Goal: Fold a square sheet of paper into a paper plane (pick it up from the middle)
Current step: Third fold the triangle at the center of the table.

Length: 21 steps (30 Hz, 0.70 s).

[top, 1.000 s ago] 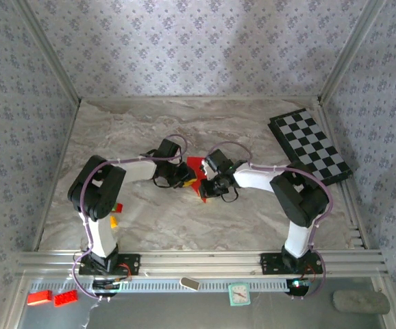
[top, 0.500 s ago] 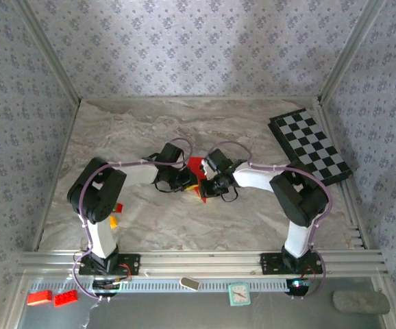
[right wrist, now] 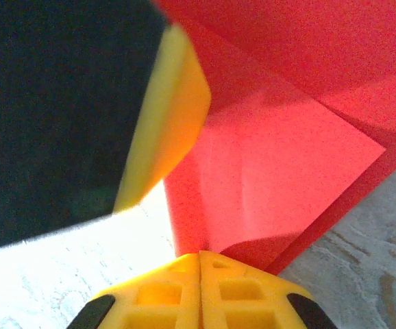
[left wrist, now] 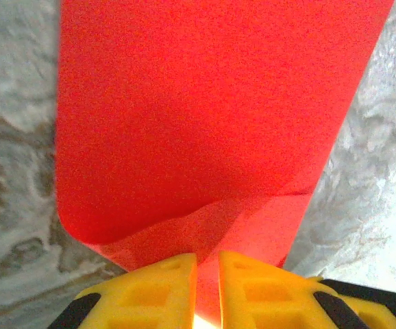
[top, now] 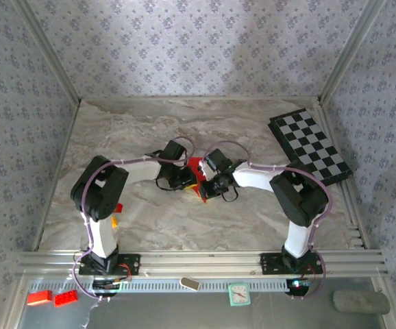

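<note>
The square sheet of paper (top: 196,166) is at the middle of the marble-patterned table (top: 253,219), resting on the top between the two arms where their wrists meet, well apart from the checkered board (top: 311,145) at the far right. It is already partly folded: the right wrist view shows one red layer lying over another with a sharp diagonal edge, and the left wrist view shows a broad panel bowing outward with a soft curl at its lower end. The left gripper (left wrist: 207,264) has its yellow fingers drawn almost together, only a thin slot between them, with the red paper running into that slot, but it is not pinching the sheet. The right gripper (right wrist: 199,264) has its fingers pressed fully together with the paper rising straight from their tips, which I judge to be a pinch on an edge. This paper is very light, thin and limp; it bends under its own weight, holds a crease once pressed, and would tear or crumple if the two arms pull apart or twist against each other. The best hold is near a folded edge or along the centre line, where doubled layers are stiffer, rather than at a loose single-layer corner, which would only flop
</note>
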Tool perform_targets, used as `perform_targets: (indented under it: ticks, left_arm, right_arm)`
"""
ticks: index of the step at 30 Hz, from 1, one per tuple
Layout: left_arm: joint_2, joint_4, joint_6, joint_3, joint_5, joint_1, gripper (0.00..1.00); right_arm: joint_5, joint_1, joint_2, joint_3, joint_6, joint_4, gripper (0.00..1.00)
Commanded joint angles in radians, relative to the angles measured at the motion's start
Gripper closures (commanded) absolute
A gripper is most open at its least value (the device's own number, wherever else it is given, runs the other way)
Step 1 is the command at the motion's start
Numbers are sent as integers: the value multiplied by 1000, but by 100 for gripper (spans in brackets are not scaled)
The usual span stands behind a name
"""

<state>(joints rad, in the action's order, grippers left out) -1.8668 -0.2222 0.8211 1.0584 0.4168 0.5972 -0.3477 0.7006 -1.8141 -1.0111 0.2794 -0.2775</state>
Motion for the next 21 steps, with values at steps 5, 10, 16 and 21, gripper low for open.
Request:
perform_targets:
  ticks: [5,10,16,21]
  left_arm:
    - [-58,-119,-122,72,-105,-95,83]
    - [-71,-140,-169,104,-102,-143,83]
    - [7,-151,-166,125,-83,-155,83]
    - [138,-111,-92,77,-88,-155,76]
  right_arm:
    - [84,-28,-35,34,-104,-154,91]
    - [52,-45,-17,40,-115,-135,91]
    - [-36,-49,17,2,-127,-111,90]
    - [-103,-54,105,-21,-49,-46,86]
